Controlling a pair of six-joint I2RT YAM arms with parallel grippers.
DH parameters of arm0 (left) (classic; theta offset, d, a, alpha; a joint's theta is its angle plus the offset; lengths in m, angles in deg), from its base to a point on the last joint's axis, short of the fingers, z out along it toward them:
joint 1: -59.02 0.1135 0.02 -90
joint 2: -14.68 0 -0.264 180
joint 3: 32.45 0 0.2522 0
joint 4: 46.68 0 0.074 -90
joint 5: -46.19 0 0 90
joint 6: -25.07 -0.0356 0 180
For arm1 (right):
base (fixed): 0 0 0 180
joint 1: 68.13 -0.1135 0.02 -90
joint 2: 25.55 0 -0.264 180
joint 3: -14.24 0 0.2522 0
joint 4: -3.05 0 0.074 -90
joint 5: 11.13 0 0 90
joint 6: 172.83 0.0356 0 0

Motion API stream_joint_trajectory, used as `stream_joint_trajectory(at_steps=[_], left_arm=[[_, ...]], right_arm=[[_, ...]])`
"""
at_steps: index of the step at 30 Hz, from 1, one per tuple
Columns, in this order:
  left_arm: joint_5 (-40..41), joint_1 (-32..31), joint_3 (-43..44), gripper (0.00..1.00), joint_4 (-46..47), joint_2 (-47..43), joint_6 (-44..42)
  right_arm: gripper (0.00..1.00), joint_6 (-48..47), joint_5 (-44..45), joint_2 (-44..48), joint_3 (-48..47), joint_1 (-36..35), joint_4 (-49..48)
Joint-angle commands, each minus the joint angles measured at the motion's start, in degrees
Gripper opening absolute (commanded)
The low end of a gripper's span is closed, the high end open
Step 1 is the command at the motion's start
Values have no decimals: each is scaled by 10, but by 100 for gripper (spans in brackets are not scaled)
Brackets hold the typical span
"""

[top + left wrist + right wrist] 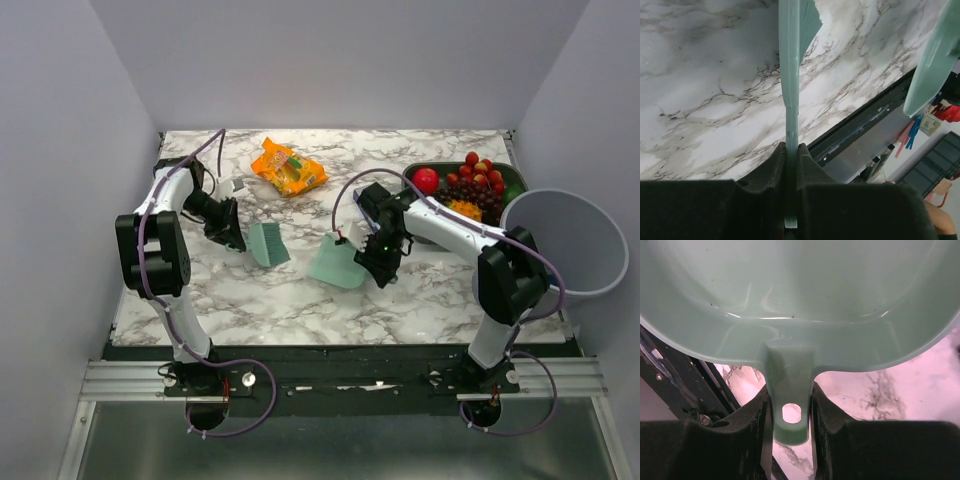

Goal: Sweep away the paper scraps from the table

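Note:
My left gripper (232, 238) (790, 147) is shut on the thin handle of a pale green brush (268, 244) (789, 75), whose bristles rest on the table (250, 300) left of centre. My right gripper (368, 255) (788, 395) is shut on the handle of a pale green dustpan (338, 264) (800, 295), held tilted at mid-table just right of the brush. The dustpan also shows in the left wrist view (935, 55). No red or dark blue paper scraps show in any view; the pan's inside holds only tiny dark specks.
An orange snack bag (288, 167) lies at the back centre. A dark bowl of fruit (470, 186), with a round red fruit and grapes, stands at the back right. A grey round bin (565, 240) stands off the table's right edge.

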Motion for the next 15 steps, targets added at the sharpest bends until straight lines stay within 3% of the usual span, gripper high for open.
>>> stream_joint_trajectory(at_steps=[1, 5, 9, 12, 13, 15], left_arm=[[29, 12, -14, 0, 9, 4, 17], [137, 11, -40, 15, 33, 0, 32], [183, 12, -59, 24, 47, -1, 22], [181, 11, -75, 36, 56, -6, 22], [179, 11, -78, 50, 58, -7, 23], [175, 12, -83, 65, 60, -15, 22]], right_arm=[[4, 6, 35, -25, 39, -17, -33], [6, 21, 54, -51, 46, -22, -44], [13, 21, 89, -74, 39, -32, -49], [26, 18, 107, -88, 29, -38, -46], [38, 14, 110, -89, 24, -39, -43], [49, 10, 117, -89, 16, -41, -42]])
